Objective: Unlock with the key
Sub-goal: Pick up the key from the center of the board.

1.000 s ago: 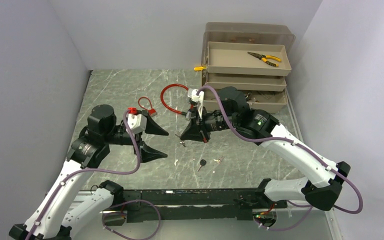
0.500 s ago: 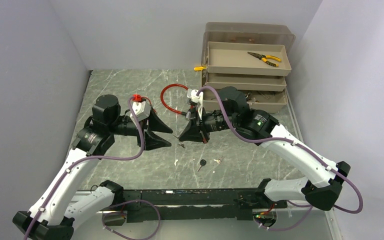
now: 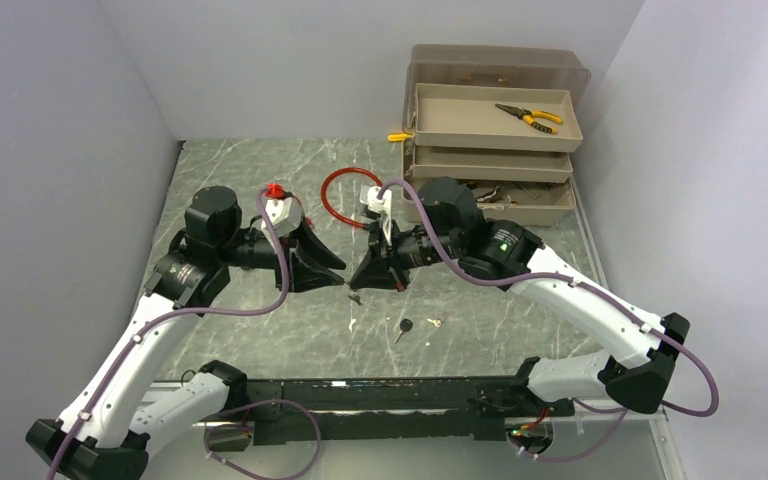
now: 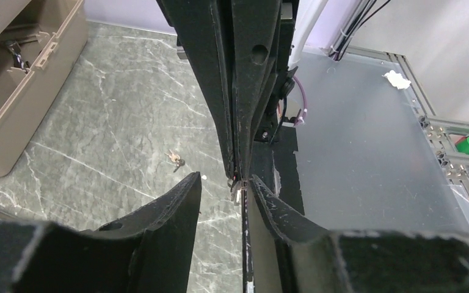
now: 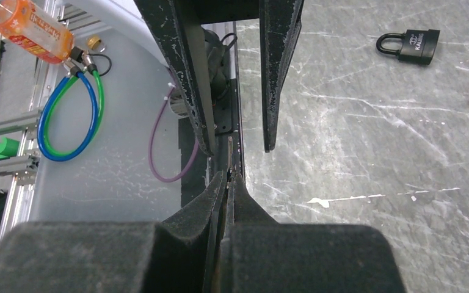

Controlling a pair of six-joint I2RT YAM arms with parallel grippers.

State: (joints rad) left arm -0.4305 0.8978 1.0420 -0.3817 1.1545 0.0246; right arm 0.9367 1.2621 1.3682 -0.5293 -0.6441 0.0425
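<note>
Our right pincer (image 5: 229, 177) is clamped on the key (image 5: 229, 152), well away from the padlock (image 5: 408, 47); left pincer (image 4: 225, 180) sits apart around it. If the handover's off-centre, we could drop it.

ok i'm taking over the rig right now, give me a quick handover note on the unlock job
Right gripper: shut on a small key, held well above the table.
Left gripper: open, one finger on either side of that key, not gripping it.
Padlock: lying flat on the table, apart from both grippers, shackle looks closed.
Done: key is picked up and sits between the two grippers.
Left: probably hand the key over or steady the padlock, then insert the key, turn it and free the shackle.
</note>
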